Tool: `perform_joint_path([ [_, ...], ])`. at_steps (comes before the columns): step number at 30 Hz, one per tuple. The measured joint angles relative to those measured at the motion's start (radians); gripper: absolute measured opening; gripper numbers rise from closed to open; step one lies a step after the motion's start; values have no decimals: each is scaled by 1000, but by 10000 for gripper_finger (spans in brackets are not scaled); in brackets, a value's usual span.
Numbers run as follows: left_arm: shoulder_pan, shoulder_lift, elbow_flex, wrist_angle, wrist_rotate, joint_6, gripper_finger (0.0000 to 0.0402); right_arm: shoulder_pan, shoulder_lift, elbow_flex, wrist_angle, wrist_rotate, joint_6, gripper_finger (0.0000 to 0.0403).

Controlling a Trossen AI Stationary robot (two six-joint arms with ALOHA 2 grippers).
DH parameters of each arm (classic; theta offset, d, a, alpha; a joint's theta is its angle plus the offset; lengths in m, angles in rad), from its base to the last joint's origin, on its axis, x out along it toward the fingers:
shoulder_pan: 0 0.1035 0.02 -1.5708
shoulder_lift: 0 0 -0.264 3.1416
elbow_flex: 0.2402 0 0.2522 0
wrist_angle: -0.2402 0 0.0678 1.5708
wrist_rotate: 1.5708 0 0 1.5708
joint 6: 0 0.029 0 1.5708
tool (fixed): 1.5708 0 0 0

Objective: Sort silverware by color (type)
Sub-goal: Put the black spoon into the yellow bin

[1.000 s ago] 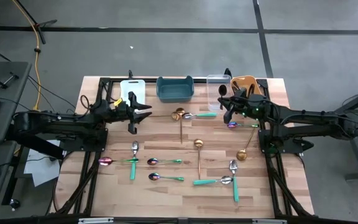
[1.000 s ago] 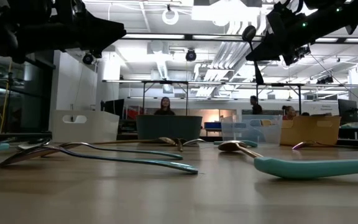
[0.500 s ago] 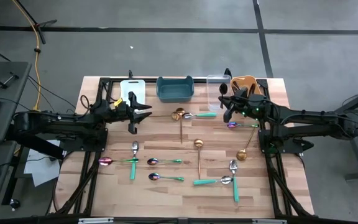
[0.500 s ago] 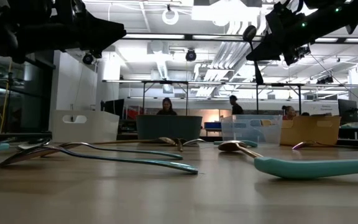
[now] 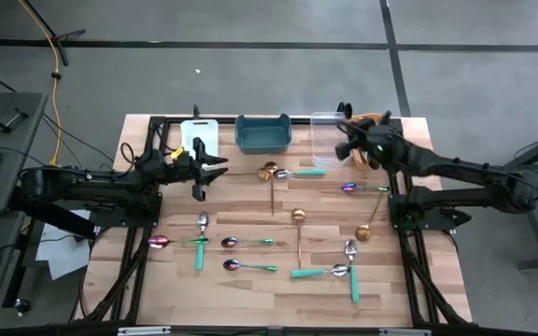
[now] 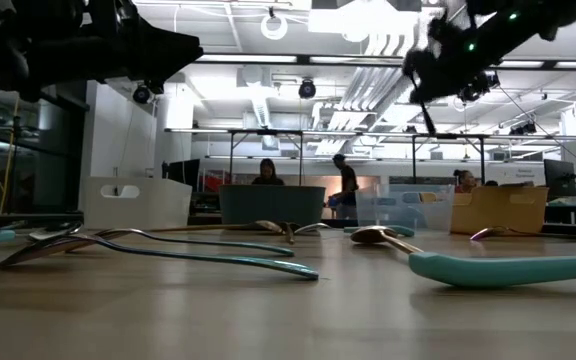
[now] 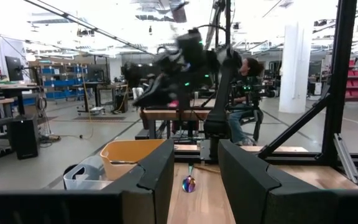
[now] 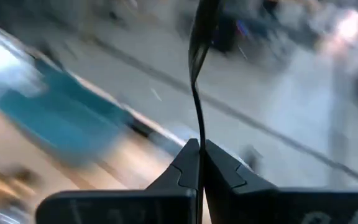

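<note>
My right gripper point(image 5: 343, 149) hangs above the table's far right, beside the clear bin point(image 5: 326, 125), shut on a dark spoon point(image 8: 199, 74). The spoon's bowl point(image 8: 204, 22) stands out beyond the fingertips. My left gripper point(image 5: 211, 171) hovers open at the far left with nothing between its fingers point(image 7: 156, 180). Several spoons lie flat on the wood. Among them are a gold one point(image 5: 269, 173), teal-handled ones point(image 5: 320, 272) and an iridescent one point(image 5: 348, 188). My right gripper pinches the dark spoon's thin handle point(image 8: 197, 138) between its two fingers. The handle runs on along the fingers, past their tips, to the bowl. The spoon is lifted clear of the table and bins.
Four bins stand in a row along the far edge: white point(image 5: 199, 131), teal point(image 5: 262, 133), clear, and orange point(image 5: 367, 122), the orange one partly under my right arm. A black frame borders the table. People move in the room beyond.
My right gripper has swung toward the table's far edge and risen a little, turning as it went, with the dark spoon still pinched. The move came in the last half second and shows as blur.
</note>
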Motion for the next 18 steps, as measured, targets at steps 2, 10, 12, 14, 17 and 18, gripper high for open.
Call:
perform_joint_path([
  [2, 0, 0, 0, 0, -1, 0, 117, -75, 59, 63, -154, 3, 16, 0],
  [10, 0, 0, 0, 0, -3, 50, 117, -372, 326, 194, -489, -106, -15, 0],
  [12, 0, 0, 0, 0, -3, 50, 118, -408, 379, 208, -514, -119, -43, 0],
  [14, 0, 0, 0, 0, -3, 50, 118, -431, 428, 220, -541, -121, -54, 0],
  [17, 0, 0, 0, 0, -3, 50, 118, -455, 495, 229, -557, -103, -89, 0],
  [18, 0, 0, 0, 0, -3, 50, 118, -462, 513, 232, -562, -93, -92, 0],
])
